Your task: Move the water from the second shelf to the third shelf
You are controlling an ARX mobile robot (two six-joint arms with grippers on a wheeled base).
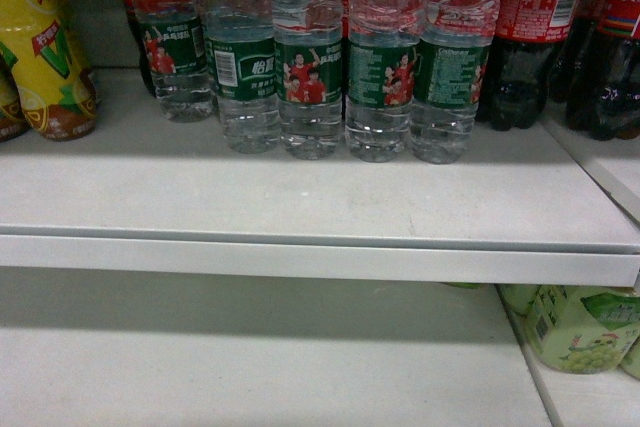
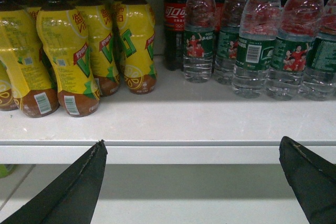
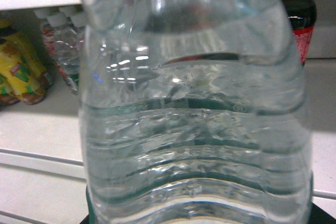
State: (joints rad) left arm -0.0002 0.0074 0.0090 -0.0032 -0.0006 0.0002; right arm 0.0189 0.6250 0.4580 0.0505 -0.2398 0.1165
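Right pincer: fingers out of frame, grip state cannot tell; water bottle (image 3: 194, 119) fills right wrist view, apparently held. Left pincer (image 2: 191, 182) wide open, empty, before shelf (image 2: 168, 129). Risk: ribbed wall slipping, or clipping shelf edge.

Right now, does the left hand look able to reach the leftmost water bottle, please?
Probably yes: the left hand is open before the shelf edge, with bare shelf in front of the leftmost water bottle. The cola bottle and the neighbouring water crowd its sides.
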